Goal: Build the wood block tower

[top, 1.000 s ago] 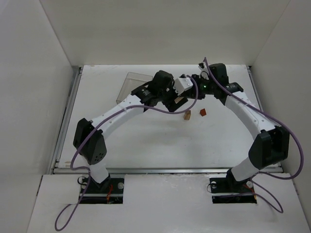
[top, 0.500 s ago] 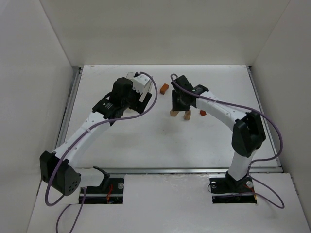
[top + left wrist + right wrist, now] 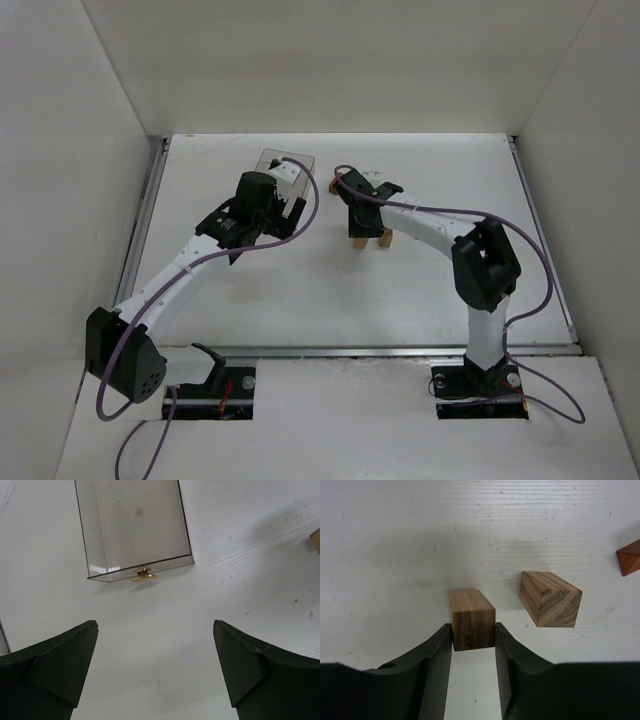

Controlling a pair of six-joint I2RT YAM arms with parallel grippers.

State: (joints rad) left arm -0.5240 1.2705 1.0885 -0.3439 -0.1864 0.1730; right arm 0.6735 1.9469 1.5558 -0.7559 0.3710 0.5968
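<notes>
Two light tan wooden blocks lie apart on the white table. In the right wrist view my right gripper (image 3: 472,629) is shut on the left tan block (image 3: 471,619), which rests on the table. The second tan block (image 3: 551,599) lies free just to its right. A reddish-orange piece (image 3: 630,557) shows at that view's right edge. From above, the right gripper (image 3: 362,224) covers the pair of blocks (image 3: 383,238), and the reddish piece is hidden. My left gripper (image 3: 155,625) is open and empty over bare table, also seen from above (image 3: 283,207).
A clear plastic box (image 3: 135,525) with a small brass knob (image 3: 144,575) lies just beyond the left gripper; it is at the back left from above (image 3: 285,163). White walls enclose the table (image 3: 300,290) on three sides.
The right arm has come down and its gripper now covers the two tan blocks. One of the reddish pieces no longer shows from above. The clear box shows again beyond the left gripper.
</notes>
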